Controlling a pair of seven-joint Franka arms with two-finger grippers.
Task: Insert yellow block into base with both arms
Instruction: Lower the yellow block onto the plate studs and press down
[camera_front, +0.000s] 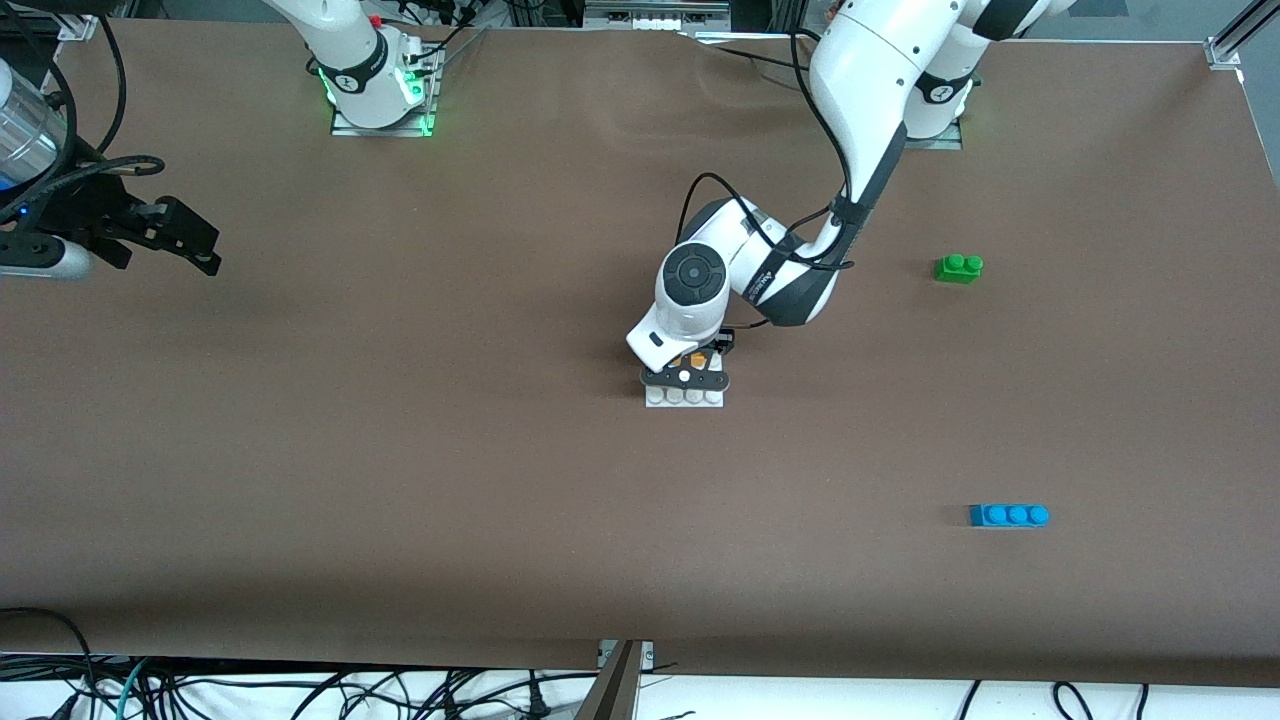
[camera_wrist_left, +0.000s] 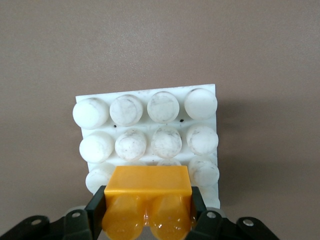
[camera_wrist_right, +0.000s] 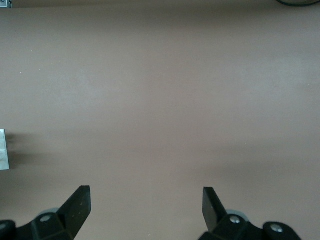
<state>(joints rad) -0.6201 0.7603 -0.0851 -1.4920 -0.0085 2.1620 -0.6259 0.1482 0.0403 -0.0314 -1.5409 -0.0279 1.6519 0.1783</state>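
The left gripper (camera_wrist_left: 147, 220), clamped on the yellow block (camera_wrist_left: 148, 200), stood directly over the white studded base (camera_wrist_left: 150, 130) near the middle of the table (camera_front: 400, 500), the block low over the row of studs at the base's edge nearest the gripper. The block's long axis ran parallel to that stud row, so the coming move appeared to be a straight downward press. The right gripper (camera_front: 170, 235), fingers spread and empty, waited over the table's edge at the right arm's end, well apart from the base. The brown surface around the base lay bare; a green brick (camera_front: 958, 267) and a blue brick (camera_front: 1008, 515) sat toward the left arm's end.
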